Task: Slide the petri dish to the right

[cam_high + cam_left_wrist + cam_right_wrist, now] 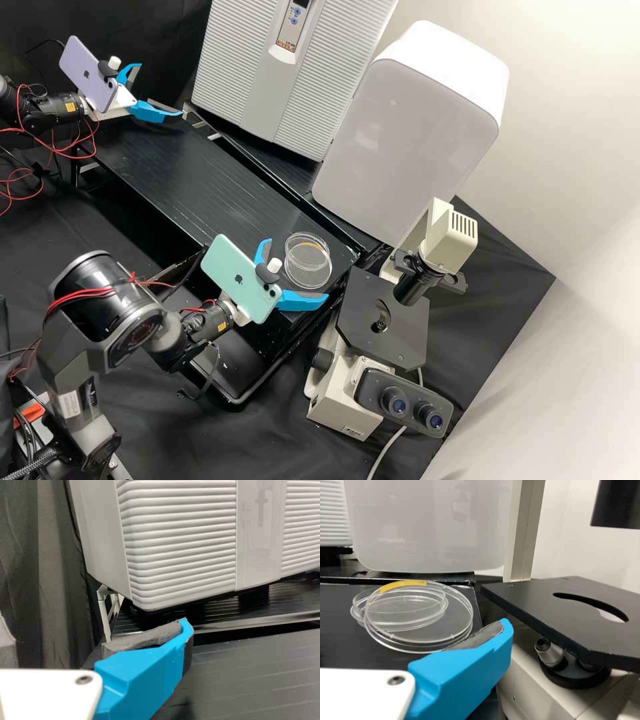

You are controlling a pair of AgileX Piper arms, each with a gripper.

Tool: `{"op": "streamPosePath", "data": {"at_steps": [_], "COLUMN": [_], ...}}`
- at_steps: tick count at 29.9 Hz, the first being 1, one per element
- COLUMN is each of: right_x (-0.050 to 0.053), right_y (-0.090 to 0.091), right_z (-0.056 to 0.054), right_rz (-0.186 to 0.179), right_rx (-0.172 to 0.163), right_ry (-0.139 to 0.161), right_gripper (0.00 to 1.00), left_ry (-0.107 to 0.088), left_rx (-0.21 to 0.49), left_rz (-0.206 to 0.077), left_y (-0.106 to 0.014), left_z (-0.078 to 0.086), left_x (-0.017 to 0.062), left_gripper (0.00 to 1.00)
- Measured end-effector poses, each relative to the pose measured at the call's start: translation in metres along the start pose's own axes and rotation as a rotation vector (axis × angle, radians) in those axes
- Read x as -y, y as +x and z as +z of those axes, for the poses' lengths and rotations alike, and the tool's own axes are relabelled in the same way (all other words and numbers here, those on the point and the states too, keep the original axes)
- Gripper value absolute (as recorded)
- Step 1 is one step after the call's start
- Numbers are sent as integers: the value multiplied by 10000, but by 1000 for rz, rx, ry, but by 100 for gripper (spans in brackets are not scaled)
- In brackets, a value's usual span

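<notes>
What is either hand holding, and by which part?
Nothing is held. The right hand is open, one finger beside the petri dish, not clamped. The left hand is open and empty.

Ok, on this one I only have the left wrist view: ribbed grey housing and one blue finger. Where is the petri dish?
Observer: The high view puts the petri dish at the end of the black bench that lies beside the microscope stage.
Operator: Is either arm at it?
Observer: Yes, the right pincer is open, with the dish partly between its blue fingers.
</notes>
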Motion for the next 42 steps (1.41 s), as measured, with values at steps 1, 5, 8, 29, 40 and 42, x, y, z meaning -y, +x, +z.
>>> {"op": "streamPosePath", "data": {"at_steps": [1, 5, 8, 29, 40, 42], "right_x": [-6, -14, -16, -27, -45, -46], "right_y": [6, 11, 11, 4, -5, -6], "right_z": [7, 21, 23, 12, -5, -6], "right_rz": [3, 0, -2, -1, 3, 2], "right_rx": [-3, -16, -17, -18, -23, -22], "right_ry": [0, 7, 16, 61, 80, 80], "right_gripper": [100, 0, 0, 0, 0, 0], "left_ry": [0, 0, 0, 0, 0, 0], "left_rx": [0, 0, 0, 0, 0, 0], "left_rz": [0, 0, 0, 0, 0, 0], "left_y": [0, 0, 0, 0, 0, 0], "left_z": [0, 0, 0, 0, 0, 0], "left_x": [0, 0, 0, 0, 0, 0], "left_gripper": [100, 100, 100, 100, 100, 100]}}
